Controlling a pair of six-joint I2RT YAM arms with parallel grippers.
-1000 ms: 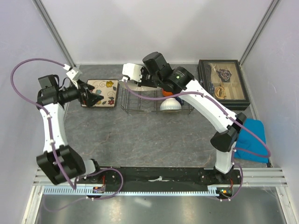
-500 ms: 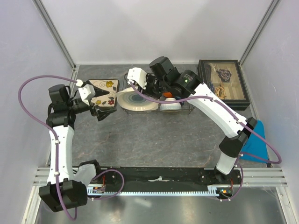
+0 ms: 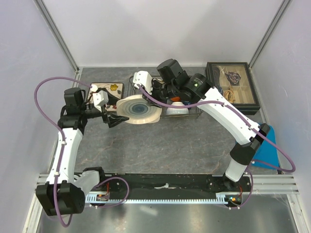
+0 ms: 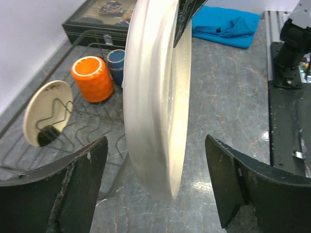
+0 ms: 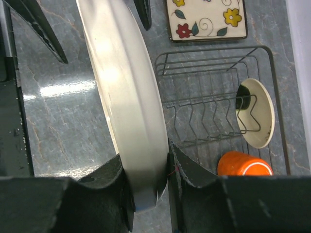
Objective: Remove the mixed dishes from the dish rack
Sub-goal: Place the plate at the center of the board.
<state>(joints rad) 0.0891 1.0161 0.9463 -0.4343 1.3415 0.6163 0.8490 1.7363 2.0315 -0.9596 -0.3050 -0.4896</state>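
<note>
Two grippers meet at the plate (image 3: 138, 109), which hangs on edge above the table just in front of the rack (image 5: 204, 104). The right gripper (image 5: 147, 177) pinches its rim. The left gripper (image 4: 155, 148) stands wide astride the opposite edge without touching it. We risk a drop if the right lets go before the left clamps.
</note>
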